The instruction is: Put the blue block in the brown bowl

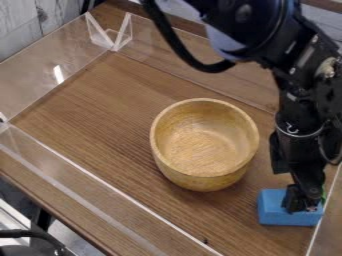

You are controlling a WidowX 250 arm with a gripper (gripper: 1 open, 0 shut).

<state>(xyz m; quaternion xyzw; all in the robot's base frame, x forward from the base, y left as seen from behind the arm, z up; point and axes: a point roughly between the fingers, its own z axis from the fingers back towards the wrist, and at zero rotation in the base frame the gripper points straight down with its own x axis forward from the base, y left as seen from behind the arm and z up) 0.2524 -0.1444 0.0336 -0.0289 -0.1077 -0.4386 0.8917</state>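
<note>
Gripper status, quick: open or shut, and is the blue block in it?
End effector: open, down at the blue block; whether its fingers touch the block cannot be told from this view.

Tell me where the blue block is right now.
In the camera view, the blue block is at the lower right, directly beneath the gripper, below and to the right of the brown bowl.
</note>
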